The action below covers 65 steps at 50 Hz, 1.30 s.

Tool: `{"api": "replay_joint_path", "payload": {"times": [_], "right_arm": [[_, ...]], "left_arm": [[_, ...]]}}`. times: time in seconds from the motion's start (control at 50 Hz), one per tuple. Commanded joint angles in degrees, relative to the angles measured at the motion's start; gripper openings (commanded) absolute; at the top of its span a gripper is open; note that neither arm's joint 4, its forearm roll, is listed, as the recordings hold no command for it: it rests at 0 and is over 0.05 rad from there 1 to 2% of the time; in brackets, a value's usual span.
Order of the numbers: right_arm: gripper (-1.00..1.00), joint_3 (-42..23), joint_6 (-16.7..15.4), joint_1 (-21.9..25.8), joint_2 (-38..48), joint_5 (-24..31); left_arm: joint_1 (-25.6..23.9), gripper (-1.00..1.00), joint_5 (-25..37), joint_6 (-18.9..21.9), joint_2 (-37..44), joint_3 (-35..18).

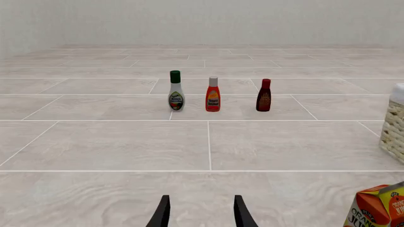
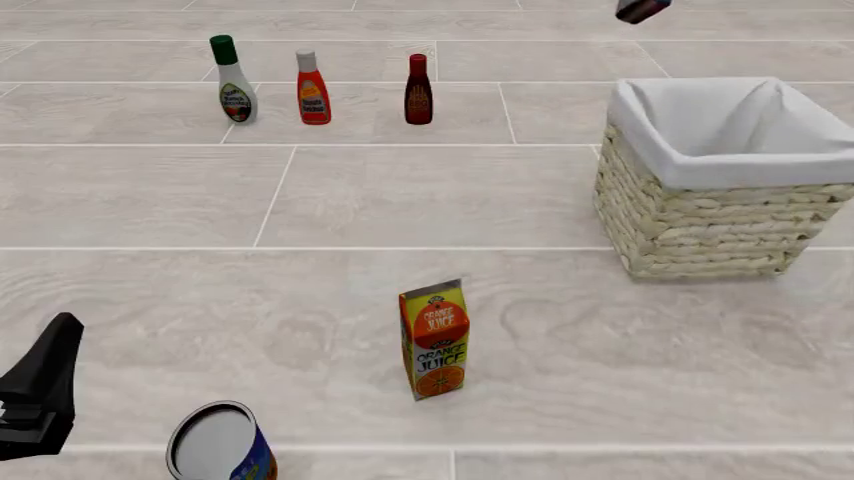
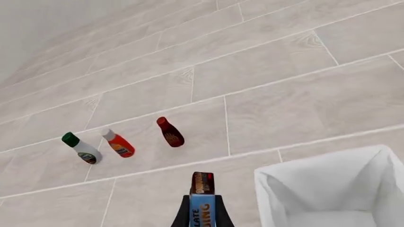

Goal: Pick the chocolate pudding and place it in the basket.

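Nearest to me, at the bench's near-left corner, the left gripper [image 2: 40, 385] is hanging low and idle; in its own wrist view its jaws are standing spread with nothing between them. Just beside it a tin can [image 2: 220, 443] with a blue label is standing upright, its open end facing up. A little farther in, near the middle, the orange juice carton [image 2: 435, 340] is standing upright, playing no part in this job.

Farther back on the right, the basket [image 2: 714, 215] is sitting with its white lining folded over the rim, nothing inside that I can see.

High above and just beyond the basket's far-left corner, the right gripper [image 3: 203, 208] is carrying the chocolate pudding [image 3: 202, 201], its jaws pinching the box by its dark sides, the long axis running out along the fingers. From the front only a dark tip is showing at the top edge. The relation that matters: the basket's opening is lying to the right of and nearer than the box, so I judge the right arm needs to bring it back over the lining before letting go.

Farthest back on the left, three sauce bottles [image 2: 311, 88] are standing in a row.
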Motion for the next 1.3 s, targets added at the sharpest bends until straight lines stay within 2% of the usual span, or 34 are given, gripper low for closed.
{"api": "replay_joint_path", "payload": {"times": [0.02, 0.22, 0.62, 0.72, 0.78, 0.9, 1.22, 1.3], "right_arm": [[-1.0, 1.18, -2.12, -3.5, -3.63, -0.02], [-1.0, 2.78, -3.21, -6.3, -5.96, -0.16], [-1.0, 7.06, -3.17, -12.27, -9.1, -0.82], [-1.0, 6.98, -3.2, -13.18, -8.88, -1.19], [-1.0, 6.74, -1.37, -13.92, -7.62, -0.46], [-1.0, 6.68, -1.0, -14.79, -6.78, -1.2], [-1.0, 12.95, -2.69, -18.33, -6.35, -4.05], [-1.0, 12.98, -1.72, -18.72, -5.16, -4.18]], "left_arm": [[0.0, 1.0, 0.0, 0.0, 0.0, 0.0], [0.0, 1.0, 0.0, 0.0, 0.0, 0.0], [0.0, 1.0, 0.0, 0.0, 0.0, 0.0], [0.0, 1.0, 0.0, 0.0, 0.0, 0.0], [0.0, 1.0, 0.0, 0.0, 0.0, 0.0], [0.0, 1.0, 0.0, 0.0, 0.0, 0.0], [0.0, 1.0, 0.0, 0.0, 0.0, 0.0], [0.0, 1.0, 0.0, 0.0, 0.0, 0.0]]}}
